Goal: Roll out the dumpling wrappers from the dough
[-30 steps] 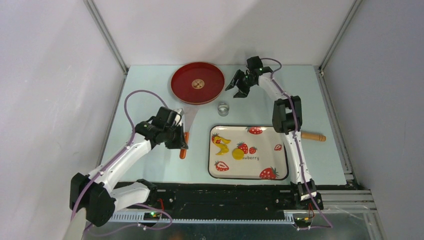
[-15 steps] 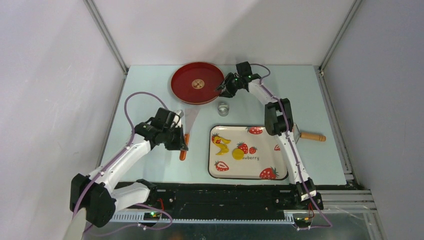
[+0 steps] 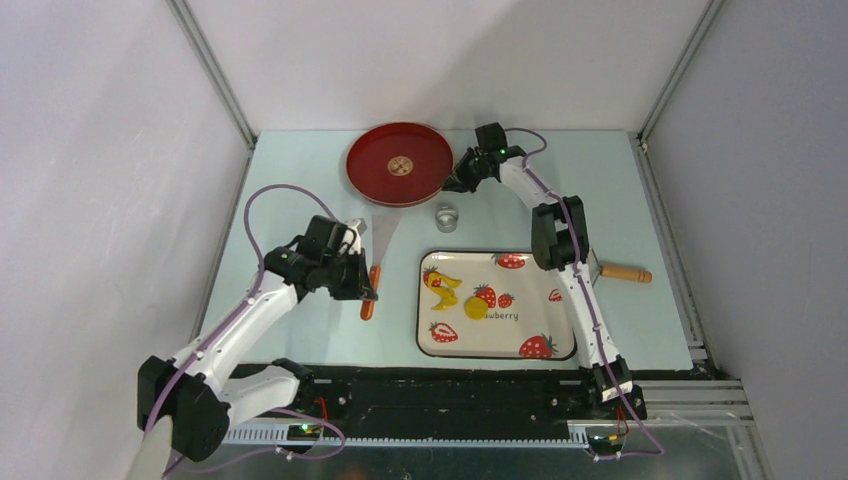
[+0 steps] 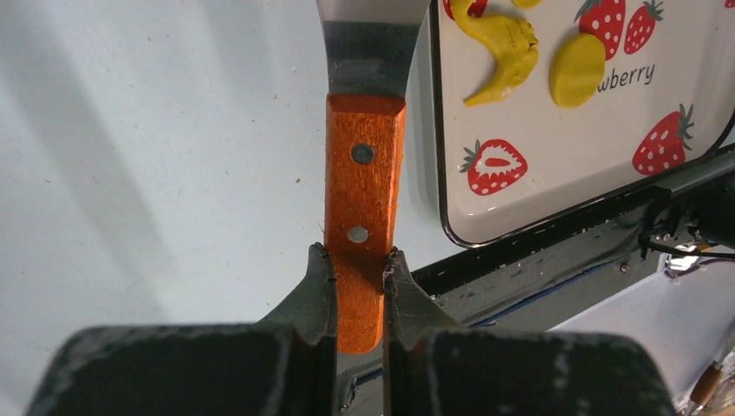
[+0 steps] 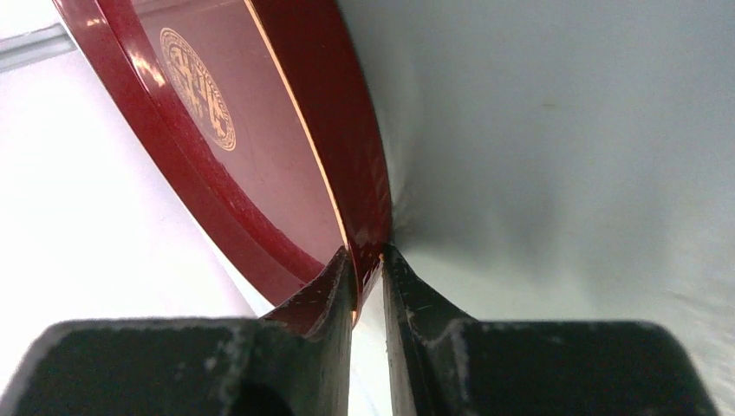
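Note:
An irregular piece of yellow dough (image 3: 441, 285) (image 4: 498, 48) lies at the upper left of the strawberry tray (image 3: 545, 325), with one round yellow dumpling wrapper (image 3: 475, 308) (image 4: 576, 69) beside it. Left of the tray, my left gripper (image 3: 360, 283) (image 4: 359, 260) is shut on the orange wooden handle of a scraper (image 4: 364, 165), whose metal blade (image 3: 381, 235) points toward the back. At the back, my right gripper (image 3: 453, 182) (image 5: 367, 258) is shut on the right rim of the red plate (image 3: 398, 165) (image 5: 260, 147).
A small shiny metal cup (image 3: 446, 217) stands between the red plate and the tray. The wooden roller (image 3: 625, 272) lies on the table right of the tray, partly behind the right arm. Enclosure walls stand close at the back, left and right.
My right gripper has come down and slightly left to the red plate's rim and closed on it; the plate has shifted slightly. The left arm has barely moved.

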